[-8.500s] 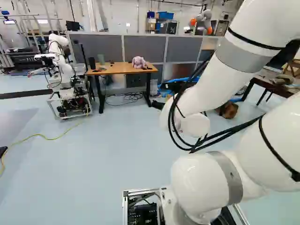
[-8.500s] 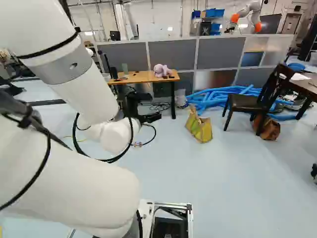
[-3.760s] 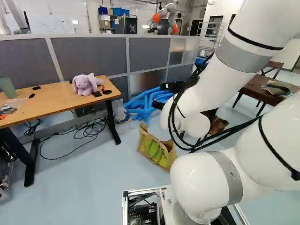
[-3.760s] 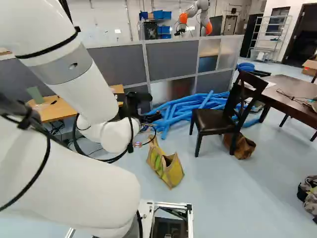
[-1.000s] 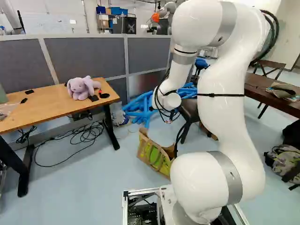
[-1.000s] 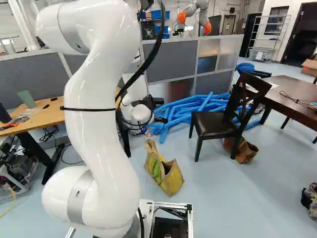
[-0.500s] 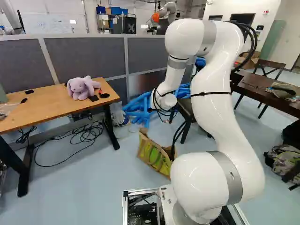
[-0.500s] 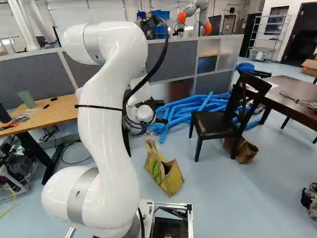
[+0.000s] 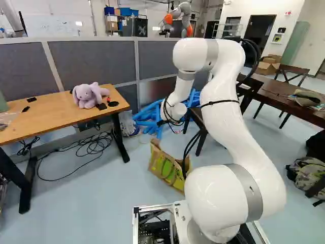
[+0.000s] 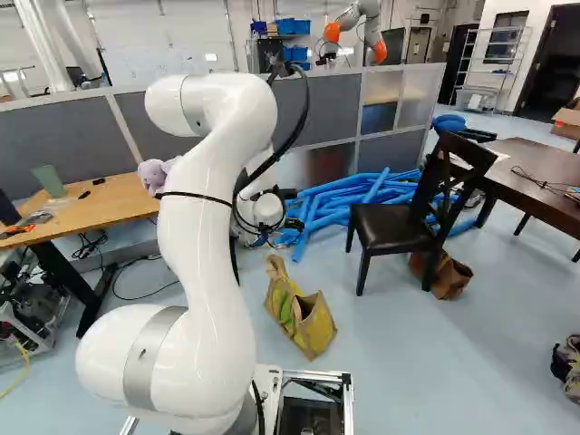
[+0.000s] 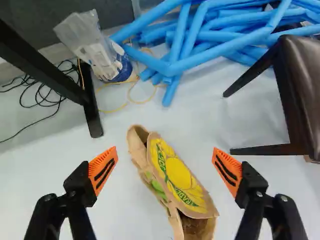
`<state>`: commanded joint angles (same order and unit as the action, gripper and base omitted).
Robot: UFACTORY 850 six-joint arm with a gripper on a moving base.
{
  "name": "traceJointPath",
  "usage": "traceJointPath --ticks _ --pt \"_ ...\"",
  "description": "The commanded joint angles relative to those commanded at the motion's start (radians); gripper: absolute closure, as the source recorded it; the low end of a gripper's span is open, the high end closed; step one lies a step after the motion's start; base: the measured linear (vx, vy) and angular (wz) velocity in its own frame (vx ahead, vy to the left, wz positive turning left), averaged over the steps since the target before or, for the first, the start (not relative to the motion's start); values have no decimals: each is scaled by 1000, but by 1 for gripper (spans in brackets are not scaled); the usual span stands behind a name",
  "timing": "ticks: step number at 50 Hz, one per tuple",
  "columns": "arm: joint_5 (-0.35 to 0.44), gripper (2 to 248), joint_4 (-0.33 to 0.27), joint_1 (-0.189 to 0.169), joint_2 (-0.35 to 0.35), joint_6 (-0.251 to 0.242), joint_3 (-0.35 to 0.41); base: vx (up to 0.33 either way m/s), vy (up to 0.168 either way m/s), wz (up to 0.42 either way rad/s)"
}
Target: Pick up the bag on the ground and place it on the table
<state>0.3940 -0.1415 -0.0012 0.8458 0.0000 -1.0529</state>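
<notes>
Viewed past black, orange-padded fingers, spread wide, toward an open-topped tan-and-yellow bag framed between them, farther down. Set on the pale blue floor, between the light-wood counter and the dark wooden chair.

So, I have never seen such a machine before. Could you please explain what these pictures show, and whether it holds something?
The machine is one white arm on a moving base. Two pictures come from cameras on that base, behind the arm, to its left and right, so they show one room twice. The third looks from the wrist along the black tool, whose two fingers have orange pads.

The fingers stand open; nothing is held. The bag is on the floor, ahead of the tool in the wrist view. On the wooden table are a plush rabbit and small dark things.
</notes>
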Motion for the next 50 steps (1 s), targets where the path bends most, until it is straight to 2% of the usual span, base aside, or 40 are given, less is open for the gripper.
traceJointPath --ticks 29,47,50 --pt "-182 3 -75 11 120 0 -99 0 0 0" --pt "-198 3 -81 11 183 0 -142 0 0 0" --pt "-198 3 -81 11 195 -13 -150 0 0 0"
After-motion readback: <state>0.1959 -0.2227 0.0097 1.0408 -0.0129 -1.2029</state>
